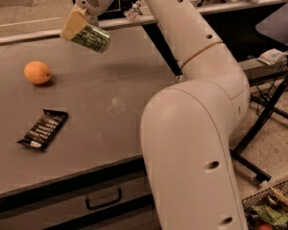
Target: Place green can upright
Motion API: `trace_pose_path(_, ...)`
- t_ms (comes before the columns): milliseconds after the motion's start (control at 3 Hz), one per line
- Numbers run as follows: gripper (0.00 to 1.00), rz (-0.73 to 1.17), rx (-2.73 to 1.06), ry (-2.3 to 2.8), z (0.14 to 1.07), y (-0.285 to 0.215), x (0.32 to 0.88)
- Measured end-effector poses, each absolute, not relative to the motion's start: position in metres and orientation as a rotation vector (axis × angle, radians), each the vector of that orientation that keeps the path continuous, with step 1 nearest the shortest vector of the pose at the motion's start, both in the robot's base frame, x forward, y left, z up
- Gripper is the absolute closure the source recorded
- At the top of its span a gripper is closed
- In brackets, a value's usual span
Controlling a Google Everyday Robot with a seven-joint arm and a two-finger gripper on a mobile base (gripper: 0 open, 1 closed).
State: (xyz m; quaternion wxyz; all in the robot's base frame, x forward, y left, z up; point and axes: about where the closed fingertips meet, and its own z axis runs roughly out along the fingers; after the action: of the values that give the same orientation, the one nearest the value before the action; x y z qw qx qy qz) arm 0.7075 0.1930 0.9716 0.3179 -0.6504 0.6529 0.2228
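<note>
The gripper (79,28) was over the far left of the grey table (110,104), its fingers pinching one end of the green can (92,37), which hung tilted in the air. An orange (37,73) sat left; a dark snack bar (43,129) lay nearer.

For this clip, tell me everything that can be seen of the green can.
The green can is a small metal drink can, dark green with a pale mottled pattern. It hangs in the air above the far left part of the grey table, touching nothing but the gripper, whose tan fingers clamp its upper-left end. It is tilted, nearly on its side, with its free end pointing down and right.
</note>
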Motion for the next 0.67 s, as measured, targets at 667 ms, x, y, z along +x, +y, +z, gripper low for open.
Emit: trace_pose_path(667, 1.00, 0.895, -1.434, 1.565, 1.011, 0.166, 0.694)
